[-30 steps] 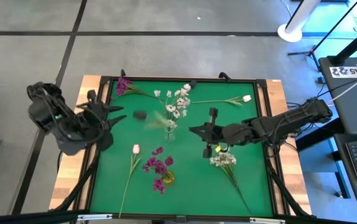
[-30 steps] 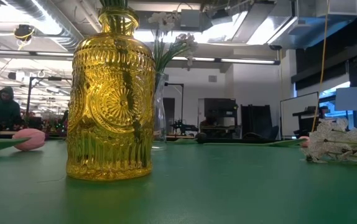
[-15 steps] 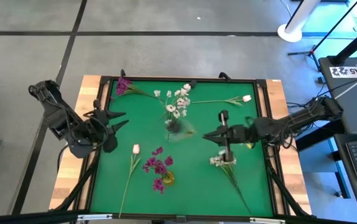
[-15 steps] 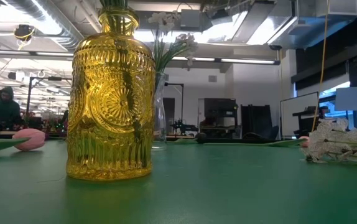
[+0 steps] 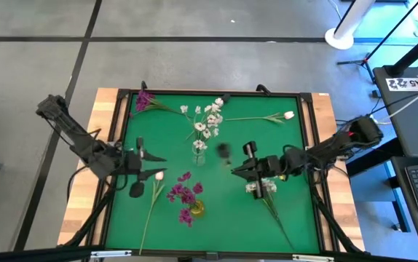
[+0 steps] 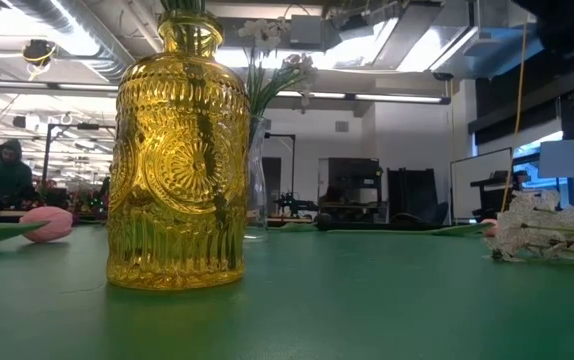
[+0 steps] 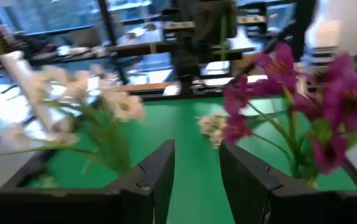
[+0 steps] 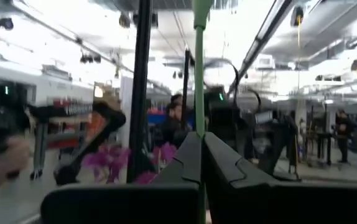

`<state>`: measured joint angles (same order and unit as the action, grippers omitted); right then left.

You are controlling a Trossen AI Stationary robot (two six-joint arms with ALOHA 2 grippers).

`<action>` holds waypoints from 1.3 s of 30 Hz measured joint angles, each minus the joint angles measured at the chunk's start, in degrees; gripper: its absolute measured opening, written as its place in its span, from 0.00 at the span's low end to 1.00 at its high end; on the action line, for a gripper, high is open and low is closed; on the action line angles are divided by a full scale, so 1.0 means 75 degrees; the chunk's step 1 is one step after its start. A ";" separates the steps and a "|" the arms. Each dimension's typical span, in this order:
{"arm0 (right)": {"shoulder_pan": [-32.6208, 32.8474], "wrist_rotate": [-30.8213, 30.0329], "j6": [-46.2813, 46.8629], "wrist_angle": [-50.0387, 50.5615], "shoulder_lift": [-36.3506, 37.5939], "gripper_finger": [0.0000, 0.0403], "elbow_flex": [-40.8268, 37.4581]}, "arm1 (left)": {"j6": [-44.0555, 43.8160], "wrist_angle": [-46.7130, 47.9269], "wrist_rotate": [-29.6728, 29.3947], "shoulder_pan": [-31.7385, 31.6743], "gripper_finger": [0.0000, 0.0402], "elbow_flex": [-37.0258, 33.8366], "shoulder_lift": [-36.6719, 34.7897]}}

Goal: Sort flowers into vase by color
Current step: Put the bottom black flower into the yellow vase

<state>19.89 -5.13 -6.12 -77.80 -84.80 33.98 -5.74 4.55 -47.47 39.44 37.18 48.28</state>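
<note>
Green and thin, the stalk (image 8: 198, 93) of a plastic flower stands straight up, pinched tight in my right claw (image 5: 247, 169) over the soft green mat (image 5: 296, 218), while my left claw (image 5: 149, 166) hangs apart beside a pink tulip bud (image 5: 159, 174).

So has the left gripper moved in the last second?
Yes. In the high view the left gripper has swung in from the table's left edge over the green mat, toward the pink tulip lying left of the yellow vase.
</note>
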 joint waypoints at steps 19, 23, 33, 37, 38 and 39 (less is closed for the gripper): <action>0.0103 0.0436 0.0215 -0.1621 -0.3457 0.00 0.2364 | -0.0966 -0.2287 0.1577 -0.0974 0.22 -0.1965 -0.0339; 0.0103 0.0435 0.0547 -0.1618 -0.3889 0.00 0.2642 | -0.1032 -0.2289 0.1577 -0.0974 0.22 -0.1965 -0.0339; 0.0160 0.0496 0.0688 -0.1634 -0.4221 0.00 0.2894 | -0.1190 -0.2286 0.1576 -0.0971 0.22 -0.1965 -0.0339; 0.0255 0.0522 0.0578 -0.1630 -0.4224 0.00 0.2916 | -0.1215 -0.2353 0.1577 -0.0971 0.22 -0.1965 -0.0339; 0.0255 0.0540 0.0581 -0.1630 -0.4224 0.00 0.2916 | -0.1215 -0.2417 0.1577 -0.0971 0.22 -0.1965 -0.0339; 0.0263 0.0563 0.0584 -0.1656 -0.4275 0.00 0.2924 | -0.1209 -0.2471 0.1574 -0.0971 0.22 -0.1965 -0.0339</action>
<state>21.86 -0.91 -1.74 -90.22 -116.87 55.91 -14.81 -13.99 -35.66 32.16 22.44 45.74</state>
